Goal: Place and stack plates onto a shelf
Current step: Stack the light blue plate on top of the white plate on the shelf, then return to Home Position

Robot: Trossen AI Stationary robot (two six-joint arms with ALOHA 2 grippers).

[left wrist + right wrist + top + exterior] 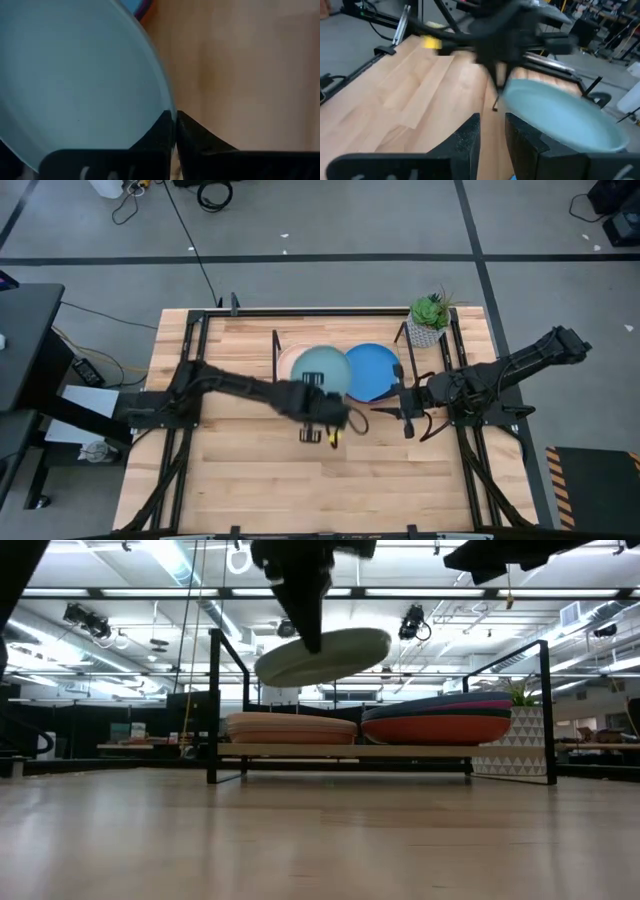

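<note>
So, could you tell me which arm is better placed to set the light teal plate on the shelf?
The left. Its hand grips the light teal plate by the rim, above the shelf's left stack. The right hand is empty, beside the shelf.

My left arm reaches in from the left side toward the middle, elbow bent, and its left hand sits raised above the surface, fingers pinched together on the rim of the light teal plate. My right arm stretches in from the right, its right hand raised, fingers slightly parted around nothing.
</note>
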